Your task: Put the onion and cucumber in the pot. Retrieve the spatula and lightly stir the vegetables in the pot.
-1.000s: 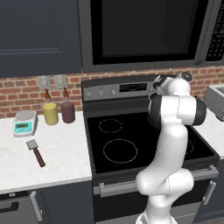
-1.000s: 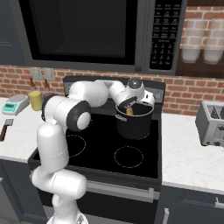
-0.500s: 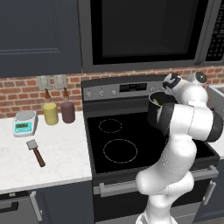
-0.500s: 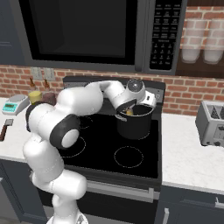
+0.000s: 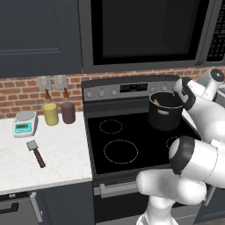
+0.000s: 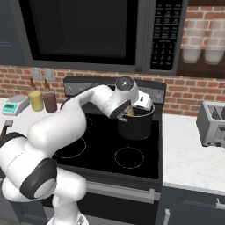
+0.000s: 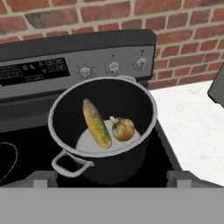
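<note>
The dark pot stands on the stove's back right burner, close to the control panel. Inside it lie the yellow-green cucumber and, touching its right side, the tan onion. My gripper hovers just above and in front of the pot, open, its two fingertips spread wide with nothing between them. From the base the pot shows with my hand at its upper right rim. The spatula lies flat on the white counter left of the stove, far from my hand.
A yellow jar, a dark red jar and a kitchen scale stand at the back of the left counter. A toaster sits on the right counter. The microwave hangs low over the black stove.
My arm has refolded, the elbow swinging down and toward the front. The hand stayed above the pot and shifted slightly right. The vegetables and spatula have not moved.
</note>
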